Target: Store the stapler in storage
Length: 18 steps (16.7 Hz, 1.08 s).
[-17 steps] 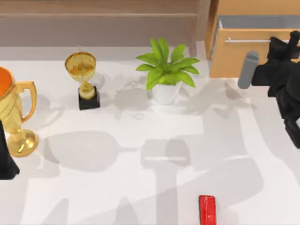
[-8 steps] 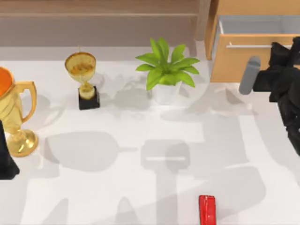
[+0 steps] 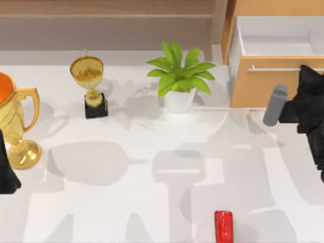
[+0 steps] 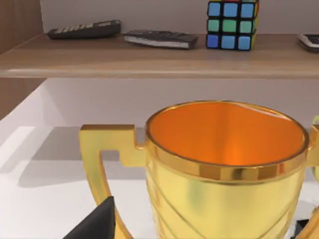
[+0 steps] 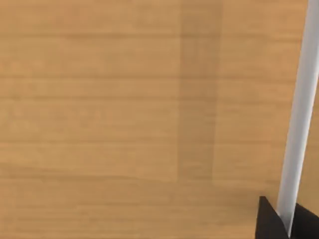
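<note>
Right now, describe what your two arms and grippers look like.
Both are matte black, blocky and angular, with no markings or cables visible. The right arm carries a grey cylindrical segment; its gripper has dark, wedge-like fingertips. The left arm is a plain black mass at the table's left edge.

2 trophies (image 3: 90,86), 1 plant (image 3: 178,76), 1 stapler (image 3: 224,227), 1 drawer cab (image 3: 263,86)

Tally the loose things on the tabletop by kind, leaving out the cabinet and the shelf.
Gold trophies: 2, a large one and a small one
Potted plant: 1
Red stapler: 1
Total: 4
</note>
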{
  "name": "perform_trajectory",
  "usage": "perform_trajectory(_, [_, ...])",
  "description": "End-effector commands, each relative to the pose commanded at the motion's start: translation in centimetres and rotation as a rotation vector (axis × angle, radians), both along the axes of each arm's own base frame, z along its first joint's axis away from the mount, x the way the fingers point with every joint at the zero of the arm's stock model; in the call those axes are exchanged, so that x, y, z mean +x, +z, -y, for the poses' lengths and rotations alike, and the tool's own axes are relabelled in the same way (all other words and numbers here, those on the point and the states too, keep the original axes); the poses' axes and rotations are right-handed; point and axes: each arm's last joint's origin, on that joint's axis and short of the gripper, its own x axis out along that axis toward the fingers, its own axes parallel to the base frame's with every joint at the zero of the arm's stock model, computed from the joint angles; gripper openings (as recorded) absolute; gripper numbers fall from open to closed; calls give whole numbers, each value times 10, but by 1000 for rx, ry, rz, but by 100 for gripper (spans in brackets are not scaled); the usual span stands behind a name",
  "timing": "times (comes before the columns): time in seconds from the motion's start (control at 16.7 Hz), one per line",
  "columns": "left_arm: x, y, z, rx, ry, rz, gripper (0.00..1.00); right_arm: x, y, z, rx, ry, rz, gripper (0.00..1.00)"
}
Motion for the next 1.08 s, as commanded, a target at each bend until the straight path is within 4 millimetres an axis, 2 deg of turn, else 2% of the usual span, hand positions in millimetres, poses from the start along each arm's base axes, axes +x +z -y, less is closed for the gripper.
perform_trajectory(0.3, [0, 0, 0, 0, 0, 0, 100, -3, 1, -1, 1, 4, 6, 0])
perform_trajectory(0.72, [0, 0, 0, 0, 0, 0, 100, -58, -1, 0, -2, 0, -4, 0])
perform_trajectory(1.02, [0, 0, 0, 0, 0, 0, 100, -62, 0, 0, -1, 0, -1, 0])
perform_trajectory(1.08, [0, 0, 0, 0, 0, 0, 100, -62, 0, 0, -1, 0, -1, 8])
